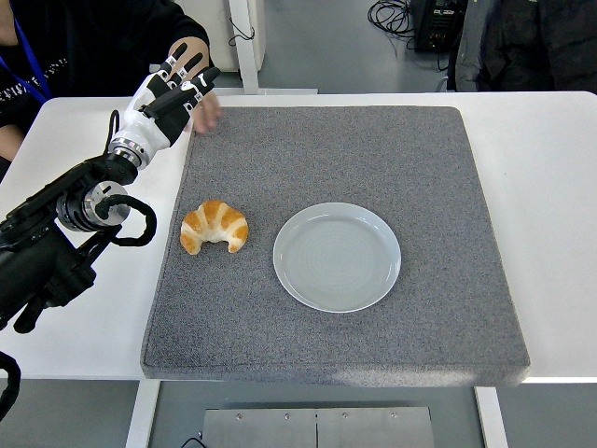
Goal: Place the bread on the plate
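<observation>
A golden croissant (215,227) lies on the grey mat (392,149), left of the middle. A pale round plate (337,257) sits to its right with nothing on it, a small gap between them. My left hand (173,92) is raised near the mat's far left corner, well beyond the croissant, with fingers extended and holding nothing. My left arm (65,224) runs in from the left edge. My right arm is out of view.
A person in dark clothes is at the top left, one hand (201,103) resting at the mat's far left corner right behind my hand. Another person's dark clothing (532,42) shows at the top right. White table (550,187) shows on the left, right and far sides of the mat.
</observation>
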Robot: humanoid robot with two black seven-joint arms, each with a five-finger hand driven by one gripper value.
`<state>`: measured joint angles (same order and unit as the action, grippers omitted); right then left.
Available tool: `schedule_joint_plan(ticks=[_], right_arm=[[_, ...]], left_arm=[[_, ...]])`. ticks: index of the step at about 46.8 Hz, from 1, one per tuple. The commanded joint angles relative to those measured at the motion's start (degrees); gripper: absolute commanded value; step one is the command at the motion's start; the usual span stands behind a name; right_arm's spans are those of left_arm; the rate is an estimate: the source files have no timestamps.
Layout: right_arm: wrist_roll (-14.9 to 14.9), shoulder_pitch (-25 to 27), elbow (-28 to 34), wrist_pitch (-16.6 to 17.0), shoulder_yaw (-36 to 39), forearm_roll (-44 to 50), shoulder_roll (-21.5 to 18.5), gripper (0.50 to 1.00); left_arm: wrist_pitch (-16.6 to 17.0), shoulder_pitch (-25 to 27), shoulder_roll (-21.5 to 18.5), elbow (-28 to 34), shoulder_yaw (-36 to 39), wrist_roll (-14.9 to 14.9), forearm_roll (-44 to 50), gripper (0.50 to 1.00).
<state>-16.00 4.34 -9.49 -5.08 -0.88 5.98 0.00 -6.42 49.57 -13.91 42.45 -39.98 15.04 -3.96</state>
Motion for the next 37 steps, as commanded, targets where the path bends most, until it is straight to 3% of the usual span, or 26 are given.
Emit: schedule_joint_plan(ticks=[1,37], right_arm=[[0.0,0.0,0.1,0.0,0.0,0.0,0.0,1.000],[0.0,0.0,0.0,0.0,0.0,0.0,0.0,1.000]], left_arm=[[0.0,0.0,0.0,-0.3,0.0,0.2,0.0,0.974],[0.0,0.0,0.4,-0.4,-0.1,0.3,0.0,0.974]])
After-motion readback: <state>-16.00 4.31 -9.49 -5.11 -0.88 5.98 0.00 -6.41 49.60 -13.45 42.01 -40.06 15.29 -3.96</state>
